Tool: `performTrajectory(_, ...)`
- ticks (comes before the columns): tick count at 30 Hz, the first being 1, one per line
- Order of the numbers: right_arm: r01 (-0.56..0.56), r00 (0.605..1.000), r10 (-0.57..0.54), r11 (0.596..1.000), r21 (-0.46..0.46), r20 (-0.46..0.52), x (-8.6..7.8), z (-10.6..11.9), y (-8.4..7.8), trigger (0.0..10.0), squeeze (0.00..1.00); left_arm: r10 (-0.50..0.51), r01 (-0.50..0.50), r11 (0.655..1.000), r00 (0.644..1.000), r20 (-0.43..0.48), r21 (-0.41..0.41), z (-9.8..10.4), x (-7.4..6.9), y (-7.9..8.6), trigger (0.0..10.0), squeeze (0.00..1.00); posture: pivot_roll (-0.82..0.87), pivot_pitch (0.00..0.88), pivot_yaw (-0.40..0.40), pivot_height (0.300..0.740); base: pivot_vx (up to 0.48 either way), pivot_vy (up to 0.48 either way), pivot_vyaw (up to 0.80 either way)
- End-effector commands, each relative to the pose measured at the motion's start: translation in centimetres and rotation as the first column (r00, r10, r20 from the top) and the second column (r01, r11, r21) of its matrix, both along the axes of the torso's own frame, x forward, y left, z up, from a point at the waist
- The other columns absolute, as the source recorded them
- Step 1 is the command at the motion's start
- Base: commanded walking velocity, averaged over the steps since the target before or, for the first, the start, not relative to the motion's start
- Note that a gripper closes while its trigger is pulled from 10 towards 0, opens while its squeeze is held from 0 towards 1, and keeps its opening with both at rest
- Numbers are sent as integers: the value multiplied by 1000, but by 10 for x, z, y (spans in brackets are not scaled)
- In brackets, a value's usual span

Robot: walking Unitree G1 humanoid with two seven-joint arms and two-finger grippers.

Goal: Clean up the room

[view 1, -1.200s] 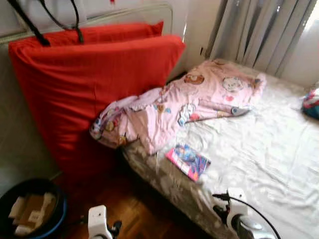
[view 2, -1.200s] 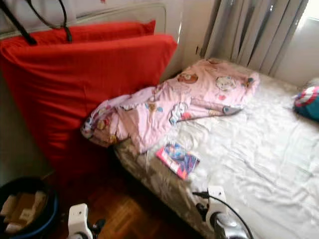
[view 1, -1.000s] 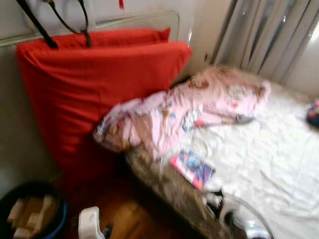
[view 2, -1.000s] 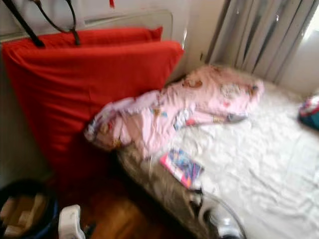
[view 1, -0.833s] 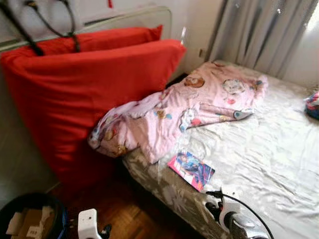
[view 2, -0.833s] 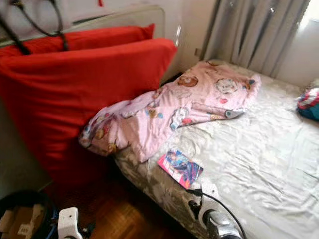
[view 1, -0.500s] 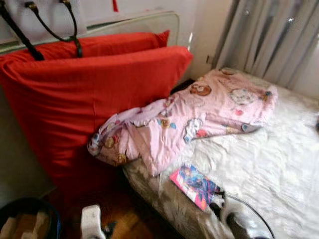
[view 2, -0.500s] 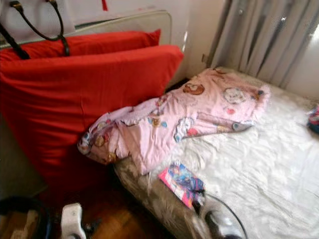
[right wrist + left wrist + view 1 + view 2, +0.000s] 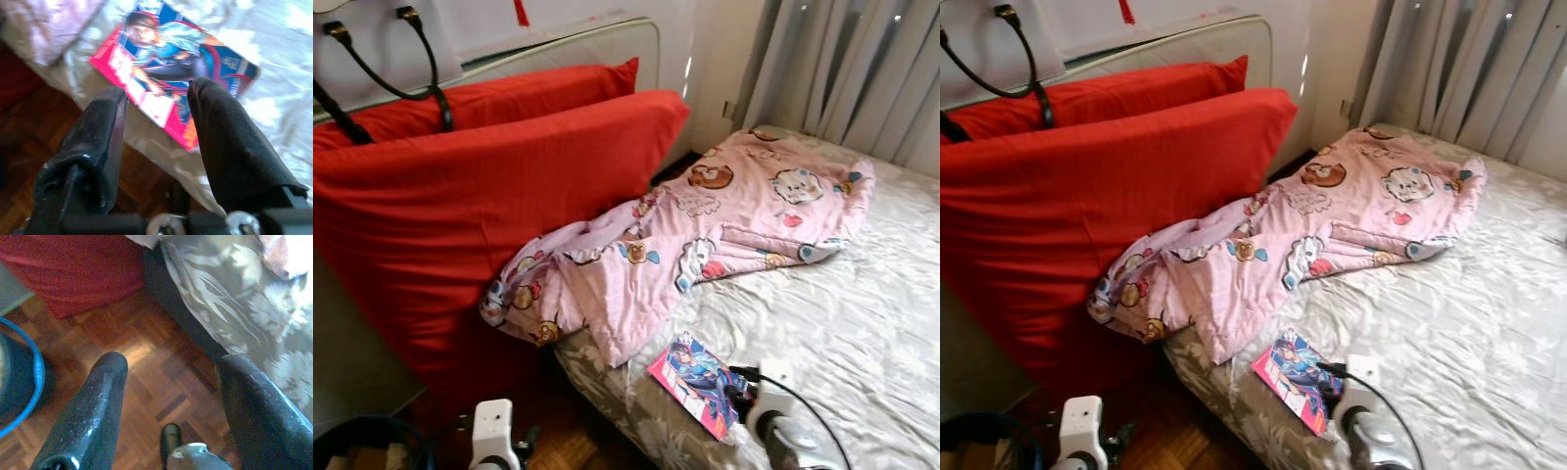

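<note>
A pink and blue comic book (image 9: 697, 382) lies flat on the silvery bed sheet (image 9: 862, 313), close to the bed's near edge. My right gripper (image 9: 156, 90) hovers open just above it, its two black fingers (image 9: 102, 127) spread over the book's (image 9: 181, 103) pink edge without touching it. A pink cartoon blanket (image 9: 705, 235) lies crumpled across the bed's head end and hangs over the side. My left gripper (image 9: 168, 362) is open over the parquet floor (image 9: 146, 357) beside the bed, holding nothing.
Two big red cushions (image 9: 460, 215) lean against the wall left of the bed. A bag with black handles (image 9: 382, 59) hangs above them. A blue-rimmed bin (image 9: 362, 446) stands on the floor at lower left. Grey curtains (image 9: 842, 69) hang behind the bed.
The camera has come closer to the bed and the picture has shifted. My right wrist now sits right beside the comic book instead of short of it.
</note>
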State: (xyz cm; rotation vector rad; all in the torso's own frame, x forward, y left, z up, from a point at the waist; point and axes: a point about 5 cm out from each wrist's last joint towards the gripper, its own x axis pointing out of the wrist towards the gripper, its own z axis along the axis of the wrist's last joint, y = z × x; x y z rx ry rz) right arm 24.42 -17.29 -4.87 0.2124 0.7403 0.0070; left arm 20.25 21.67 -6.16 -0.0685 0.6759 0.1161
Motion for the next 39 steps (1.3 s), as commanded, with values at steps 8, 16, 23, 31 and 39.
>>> performTrajectory(8,67,978,-64,998,-9,199,4,11,-9,10000,0,-6,6,1000,990,140,2,8,0,0,10000,0,-68,0,30,736,0,0,0)
performTrajectory(16,-1,853,12,1000,-21,521,63,75,10,10000,0,-86,23,993,800,594,113,109,99,-11,10000,0,-85,0,35,736,0,0,0)
performTrajectory(23,-12,801,21,1000,-19,598,66,86,17,10000,0,-51,13,998,749,660,62,116,98,-16,10000,0,-89,0,22,736,0,0,0)
performTrajectory(31,34,764,-10,999,-25,645,55,85,7,10000,0,-83,24,995,742,665,98,110,83,-12,10000,0,-104,0,30,736,0,0,0)
performTrajectory(39,81,738,-6,994,-79,675,43,86,-4,10000,0,-182,97,982,688,703,159,124,77,-17,10000,0,-82,57,29,736,0,0,0)
